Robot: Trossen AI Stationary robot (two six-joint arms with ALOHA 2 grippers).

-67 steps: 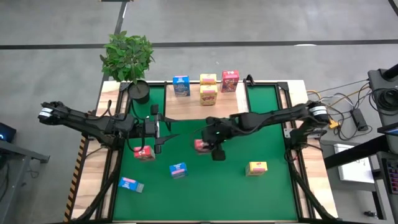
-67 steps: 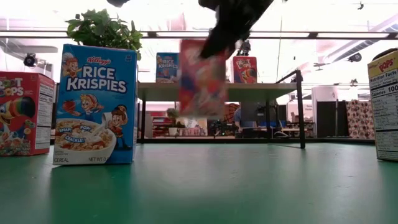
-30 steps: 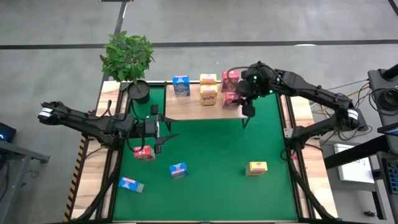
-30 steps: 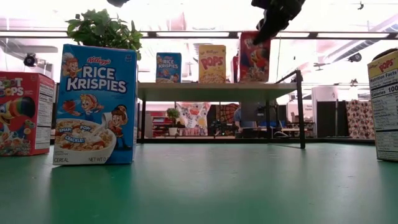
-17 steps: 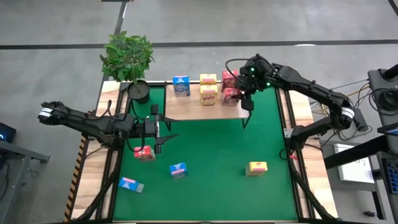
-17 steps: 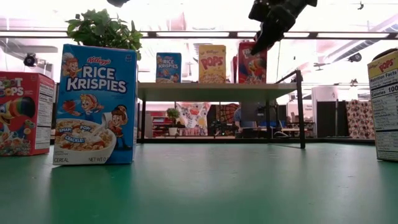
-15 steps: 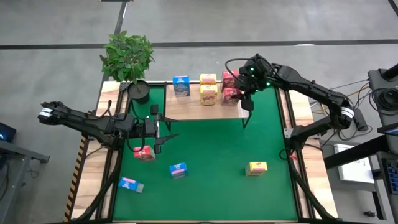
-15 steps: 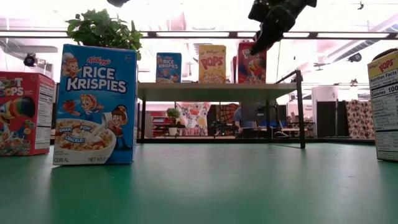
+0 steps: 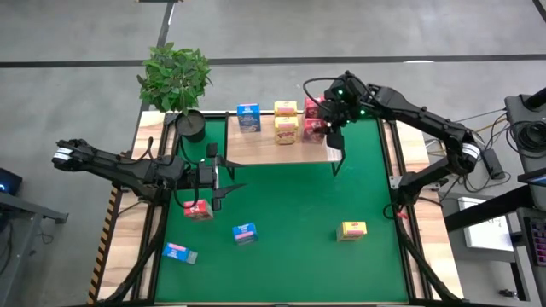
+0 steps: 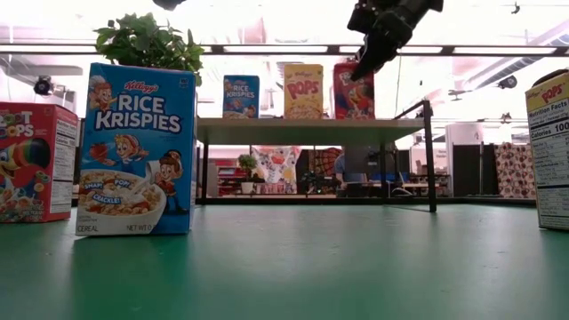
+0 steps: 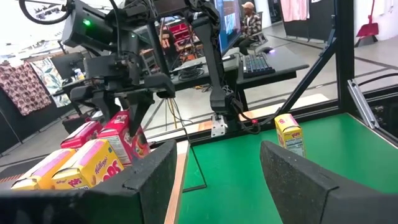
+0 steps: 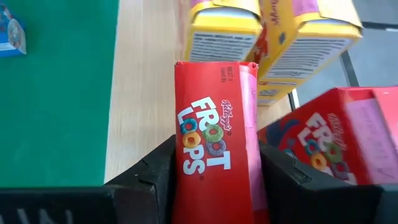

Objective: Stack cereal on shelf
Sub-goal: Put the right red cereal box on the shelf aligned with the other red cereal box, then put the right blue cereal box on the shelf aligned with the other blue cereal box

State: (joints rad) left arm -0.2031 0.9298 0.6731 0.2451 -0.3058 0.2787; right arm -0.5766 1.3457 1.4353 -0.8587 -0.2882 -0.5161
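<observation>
Cereal box (image 12: 216, 146), red, had come off the green worktop (image 9: 281, 230) onto the shelf (image 9: 264, 147) beside another red one, right claw (image 9: 329, 126) still pinching it, so release looked next.

Both arms are dark, near black, built of slim tubular links joined by thicker rounded joints. Each carries a pale silver-white band near its outer end: on the left arm (image 9: 102, 160) at the table's left side, on the right arm (image 9: 418, 115) beside the right edge. A small green light glows on the right arm's wrist housing (image 9: 345, 95), and thin black cables loop along it. The right gripper (image 12: 214, 171) has two broad, matte black, angular fingers (image 12: 155, 171)
</observation>
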